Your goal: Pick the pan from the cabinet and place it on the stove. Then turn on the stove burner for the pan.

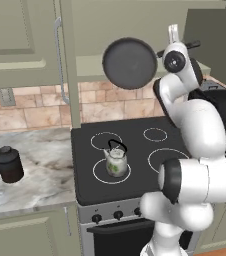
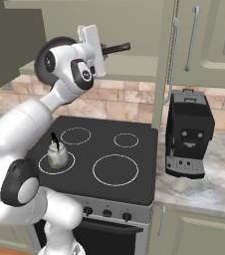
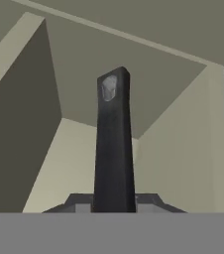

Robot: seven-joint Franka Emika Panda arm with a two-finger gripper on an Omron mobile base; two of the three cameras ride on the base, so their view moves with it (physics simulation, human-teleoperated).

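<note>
Pan [image 1: 129, 63] is held by its handle [image 3: 113, 144] in the tool [image 2: 98, 47], jaws narrow and clamped on it, up in the air over the back of the stove [image 1: 135, 160], in front of the open cabinet [image 3: 148, 79]. Pick part is judged done; placing and knob [image 1: 118, 215] turn are left. Front-left ring is taken by a kettle [image 1: 116, 161]. Widest ring [image 2: 115, 170] is free. Door edge [image 1: 69, 65] and coffee machine [image 2: 188, 132] are to be kept clear of on the way down.
</note>
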